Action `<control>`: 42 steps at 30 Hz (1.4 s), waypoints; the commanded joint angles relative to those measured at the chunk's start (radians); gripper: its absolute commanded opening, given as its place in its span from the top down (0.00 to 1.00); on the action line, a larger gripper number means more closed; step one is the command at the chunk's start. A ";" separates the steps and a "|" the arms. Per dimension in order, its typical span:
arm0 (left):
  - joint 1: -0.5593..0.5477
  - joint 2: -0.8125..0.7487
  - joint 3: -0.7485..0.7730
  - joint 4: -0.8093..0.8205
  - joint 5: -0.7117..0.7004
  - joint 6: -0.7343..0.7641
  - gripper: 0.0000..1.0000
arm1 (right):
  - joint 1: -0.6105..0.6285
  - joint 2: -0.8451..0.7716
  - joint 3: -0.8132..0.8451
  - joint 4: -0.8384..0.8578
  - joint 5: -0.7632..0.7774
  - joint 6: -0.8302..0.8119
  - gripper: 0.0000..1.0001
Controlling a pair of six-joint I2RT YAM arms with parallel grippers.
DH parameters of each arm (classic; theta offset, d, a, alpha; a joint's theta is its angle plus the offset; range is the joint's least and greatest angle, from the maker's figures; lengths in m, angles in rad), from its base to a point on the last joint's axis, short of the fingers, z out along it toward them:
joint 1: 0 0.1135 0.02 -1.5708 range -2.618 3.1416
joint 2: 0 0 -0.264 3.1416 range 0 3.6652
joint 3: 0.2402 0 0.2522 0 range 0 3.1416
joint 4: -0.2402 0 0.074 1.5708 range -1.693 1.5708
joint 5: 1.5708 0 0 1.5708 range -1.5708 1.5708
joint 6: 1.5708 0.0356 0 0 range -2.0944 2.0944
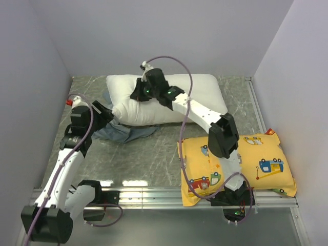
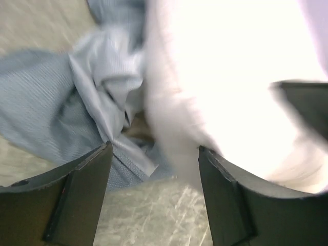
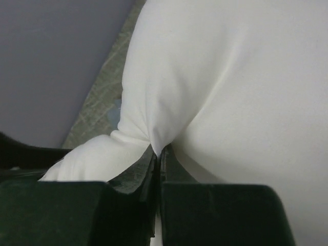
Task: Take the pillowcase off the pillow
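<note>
The white pillow (image 1: pixel 200 97) lies bare at the back of the table. The blue-grey pillowcase (image 1: pixel 123 133) lies crumpled on the table by the pillow's front left corner, off the pillow. My right gripper (image 1: pixel 141 92) is shut on a pinch of the pillow's white fabric (image 3: pixel 159 146) near its left end. My left gripper (image 1: pixel 106 114) is open and empty, just left of the pillow's corner; in the left wrist view its fingers (image 2: pixel 77 189) frame the pillowcase (image 2: pixel 51 118) and the pillow's edge (image 2: pixel 215 77).
A yellow pillow (image 1: pixel 266 164) printed with cartoon vehicles lies at the front right, under my right arm. Grey walls close the left, back and right sides. A metal rail (image 1: pixel 154 197) runs along the near edge.
</note>
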 commanded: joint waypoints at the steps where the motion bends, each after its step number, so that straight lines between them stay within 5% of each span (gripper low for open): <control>1: 0.003 -0.073 0.120 -0.064 -0.068 0.062 0.26 | 0.060 0.044 0.075 0.078 0.028 0.016 1.00; 7: 0.003 -0.041 0.196 -0.071 -0.028 0.118 0.27 | 0.080 0.124 -0.014 0.104 0.055 -0.037 0.97; 11: 0.003 -0.018 0.211 -0.059 -0.025 0.172 0.25 | 0.073 -0.015 -0.112 0.123 0.087 -0.084 0.55; 15: 0.003 -0.020 0.248 -0.056 -0.005 0.194 0.25 | 0.047 -0.145 -0.104 0.054 0.087 -0.122 0.35; 22: 0.003 -0.023 0.292 -0.065 0.051 0.220 0.21 | -0.056 -0.433 -0.218 0.006 0.110 -0.107 0.31; 34: 0.003 -0.102 0.230 -0.016 0.121 0.247 0.19 | -0.197 -0.986 -0.825 0.112 0.312 -0.112 0.23; 42: 0.003 -0.139 0.180 0.019 0.135 0.247 0.18 | -0.217 -0.974 -0.870 0.118 0.280 -0.112 0.22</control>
